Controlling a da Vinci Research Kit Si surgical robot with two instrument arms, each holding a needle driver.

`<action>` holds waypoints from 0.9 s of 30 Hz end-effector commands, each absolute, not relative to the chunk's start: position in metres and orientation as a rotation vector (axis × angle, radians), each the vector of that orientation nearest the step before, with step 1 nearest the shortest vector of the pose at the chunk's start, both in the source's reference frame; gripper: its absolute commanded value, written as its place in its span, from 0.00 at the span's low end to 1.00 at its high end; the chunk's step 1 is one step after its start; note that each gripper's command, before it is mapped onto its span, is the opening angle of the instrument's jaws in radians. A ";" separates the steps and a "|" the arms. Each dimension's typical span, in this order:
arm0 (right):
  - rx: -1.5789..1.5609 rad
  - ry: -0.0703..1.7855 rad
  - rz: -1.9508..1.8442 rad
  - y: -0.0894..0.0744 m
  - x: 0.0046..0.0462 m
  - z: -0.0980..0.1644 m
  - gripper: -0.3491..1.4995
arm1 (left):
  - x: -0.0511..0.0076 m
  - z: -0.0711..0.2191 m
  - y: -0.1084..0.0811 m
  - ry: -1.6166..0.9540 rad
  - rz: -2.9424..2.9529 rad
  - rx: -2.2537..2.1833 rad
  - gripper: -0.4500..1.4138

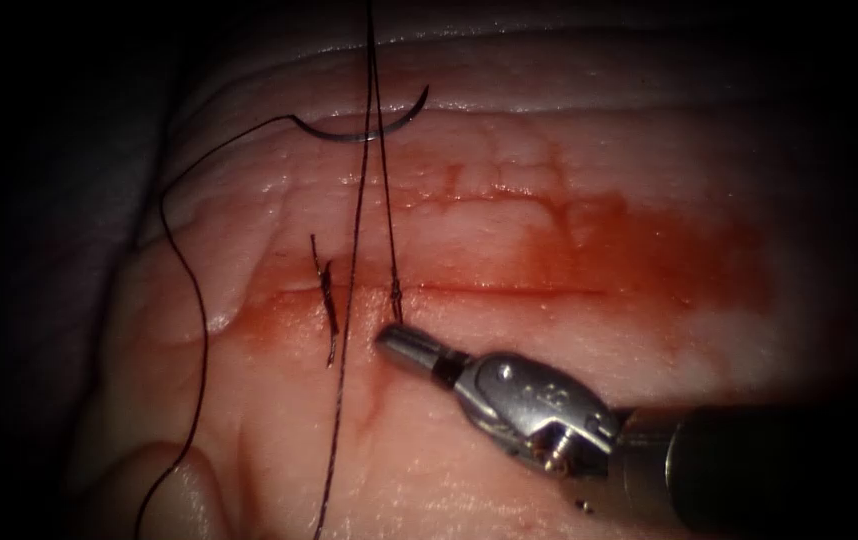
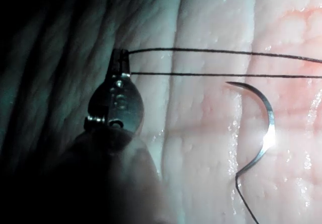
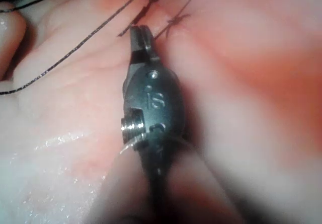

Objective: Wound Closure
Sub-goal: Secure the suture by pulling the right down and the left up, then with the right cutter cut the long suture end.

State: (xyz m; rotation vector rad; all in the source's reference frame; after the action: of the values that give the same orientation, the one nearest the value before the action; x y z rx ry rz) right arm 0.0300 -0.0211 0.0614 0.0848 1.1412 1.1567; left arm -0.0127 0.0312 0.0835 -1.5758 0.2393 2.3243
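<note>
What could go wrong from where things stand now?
1. The needle lies loose on the tissue above the cut, held by neither tool; a tug on its thread could drag it.
2. The left tool holds thread with one taut strand to the knot; harder tension may tear the tissue.
3. The right tool, jaws shut, sits beside the knot and could snag it.

Surgical practice bench: tissue (image 1: 509,230) slab, suture needle (image 1: 364,130), thread (image 1: 349,300).
</note>
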 end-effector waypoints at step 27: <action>0.096 1.185 1.150 -0.021 0.0298 0.062 0.54 | -0.0127 0.082 0.027 0.030 2.186 -1.696 0.00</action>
State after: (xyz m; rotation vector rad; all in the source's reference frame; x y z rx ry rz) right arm 0.0291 -0.0208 0.0614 0.0958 1.1845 1.1505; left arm -0.0120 0.0259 0.0806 -1.6994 0.0129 2.1807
